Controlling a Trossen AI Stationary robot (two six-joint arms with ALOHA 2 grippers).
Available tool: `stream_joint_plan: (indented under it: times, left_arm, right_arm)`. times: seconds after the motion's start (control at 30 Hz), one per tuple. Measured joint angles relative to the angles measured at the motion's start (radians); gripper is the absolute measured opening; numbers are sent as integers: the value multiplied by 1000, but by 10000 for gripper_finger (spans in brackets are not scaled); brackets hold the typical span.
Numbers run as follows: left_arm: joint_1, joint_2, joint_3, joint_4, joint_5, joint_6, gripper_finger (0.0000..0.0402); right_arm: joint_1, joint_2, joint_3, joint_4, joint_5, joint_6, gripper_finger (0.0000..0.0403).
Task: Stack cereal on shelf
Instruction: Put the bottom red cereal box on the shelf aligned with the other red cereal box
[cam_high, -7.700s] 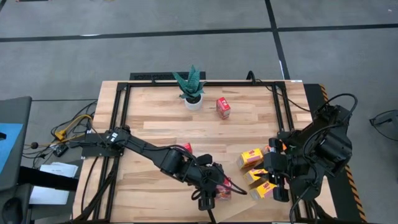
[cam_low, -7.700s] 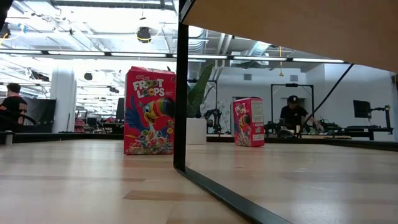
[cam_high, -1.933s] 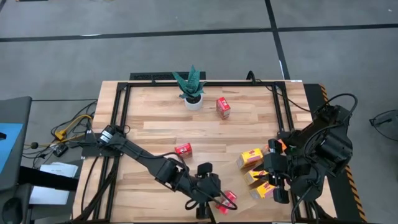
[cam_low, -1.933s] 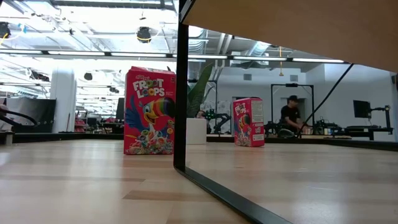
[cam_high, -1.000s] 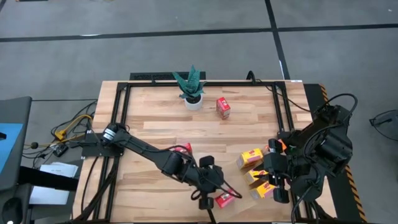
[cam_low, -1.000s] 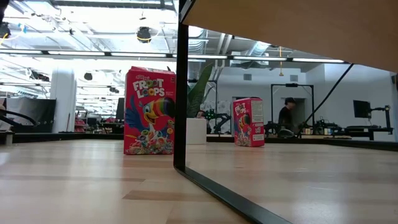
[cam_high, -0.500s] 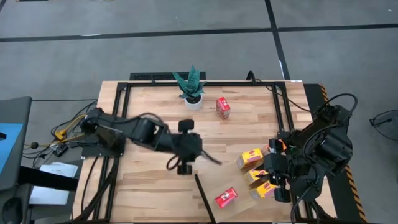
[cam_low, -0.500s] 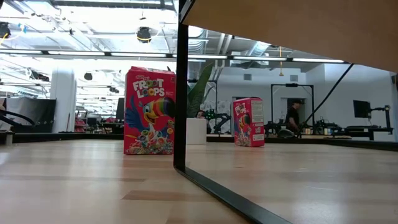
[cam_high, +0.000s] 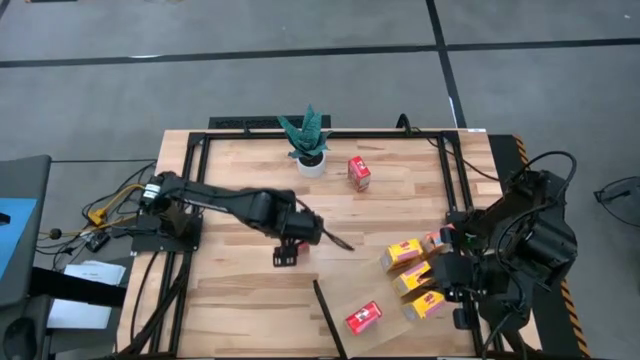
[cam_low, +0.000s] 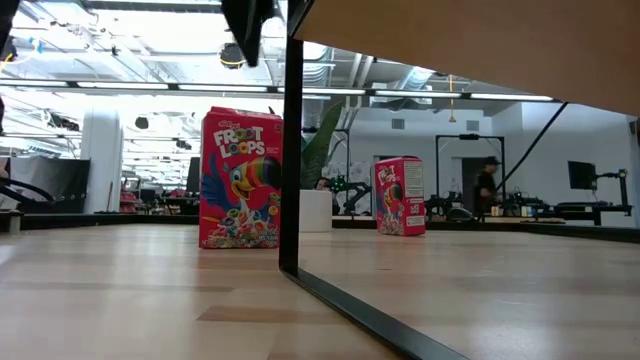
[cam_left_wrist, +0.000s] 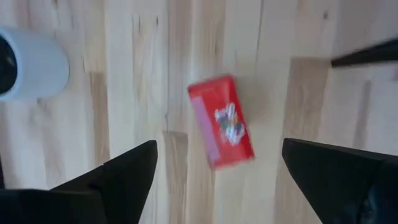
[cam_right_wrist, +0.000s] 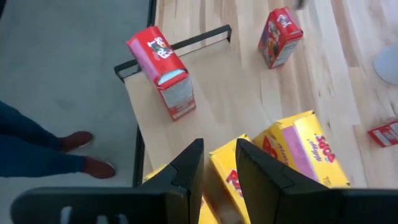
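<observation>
My left gripper (cam_high: 285, 251) hangs open over the middle of the table, pointing down. A red cereal box (cam_left_wrist: 221, 121) stands on the planks below it, between the two spread fingers and apart from both; the high view hides it under the gripper. Another red cereal box (cam_high: 363, 317) stands on the pale shelf (cam_high: 395, 338) at the near edge. Three yellow cereal boxes (cam_high: 405, 253) sit on the shelf's right part. My right gripper (cam_right_wrist: 217, 152) hovers above them, its fingers a narrow gap apart with nothing between. A third red cereal box (cam_high: 359, 173) stands far back.
A potted plant (cam_high: 308, 140) in a white pot stands at the far edge. The shelf's dark post (cam_low: 290, 140) rises in the low view beside the red box (cam_low: 240, 180). A person's shoes (cam_right_wrist: 81, 140) show on the floor beyond the near edge.
My left gripper has let go of the red box on the shelf and gone from the near edge toward the table's middle and left, tipping to point more steeply down over the other red box. The released box stays standing on the shelf.
</observation>
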Motion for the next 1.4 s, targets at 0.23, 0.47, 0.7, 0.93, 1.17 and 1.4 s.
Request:
stream_joint_plan:
  times: [0.23,0.47,0.7,0.93,1.17,1.4]
  left_arm:
    - [-51,2,-116,163,-116,6,339]
    - [-50,1,-189,218,-89,-14,339]
    - [-45,-10,-256,288,-94,-47,339]
    - [-37,-19,-336,344,-74,-68,339]
    - [-31,-62,-380,393,-67,-93,337]
    - [-9,-85,-427,430,-8,-79,296]
  right_arm:
    - [1,0,0,-34,2,0,118]
    - [1,0,0,-34,2,-9,118]
    - [1,0,0,-33,2,-10,118]
    - [1,0,0,-33,2,-26,118]
    - [0,0,0,-34,2,-46,118]
    - [-1,0,0,-34,1,-61,118]
